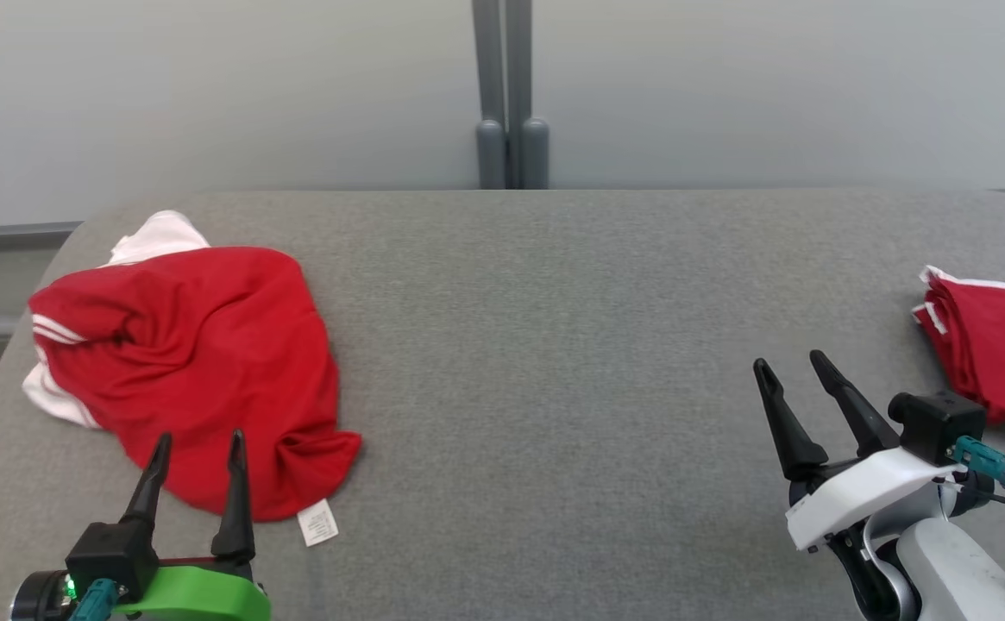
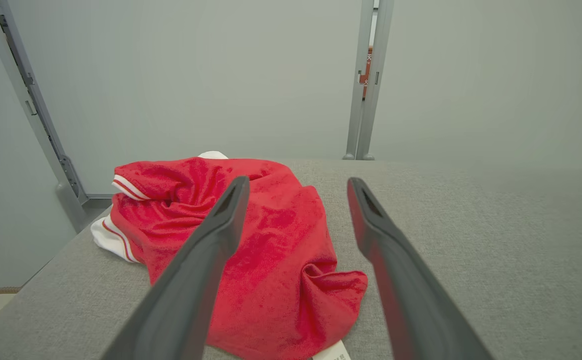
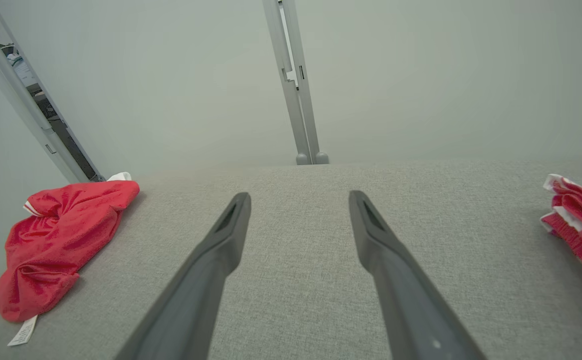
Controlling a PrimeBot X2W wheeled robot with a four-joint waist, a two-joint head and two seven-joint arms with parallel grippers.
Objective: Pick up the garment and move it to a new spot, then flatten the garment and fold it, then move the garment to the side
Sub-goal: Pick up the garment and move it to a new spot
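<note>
**Fingers.** The left gripper (image 1: 200, 436) has two long, dark, tapered fingers (image 1: 234, 492), spread wide with nothing pinched between them. In the head view their tips overlap the near edge of the garment. They hang above the cloth without touching it. The right gripper (image 1: 788, 360) has its fingers (image 1: 856, 410) spread equally wide. It is empty and sits over bare tabletop.

**Materials and shapes.**
- The grey fabric-covered tabletop (image 1: 554, 345) has a fine, even weave, a matte finish and rounded far corners.
- The crumpled red garment (image 1: 200, 345) is soft knit cloth with white striped trim at one cuff. A white patch shows at its far-left edge. It lies in a loose heap with deep creases and has a bunched fold at its near-right corner.
- A small white rectangular care label (image 1: 318, 523) sticks out from the near hem and lies flat on the table.
- A second red garment with white edging (image 1: 998, 345) lies folded in layers at the table's right edge.
- Behind the table are pale grey wall panels split by a grey upright post (image 1: 509, 86).

**Position.** The crumpled garment lies on the left part of the table, directly ahead of the left gripper. In the left wrist view it spreads beneath and between that gripper's fingers. The right gripper is well apart from it, with open tabletop between them, and close to the folded garment.
</note>
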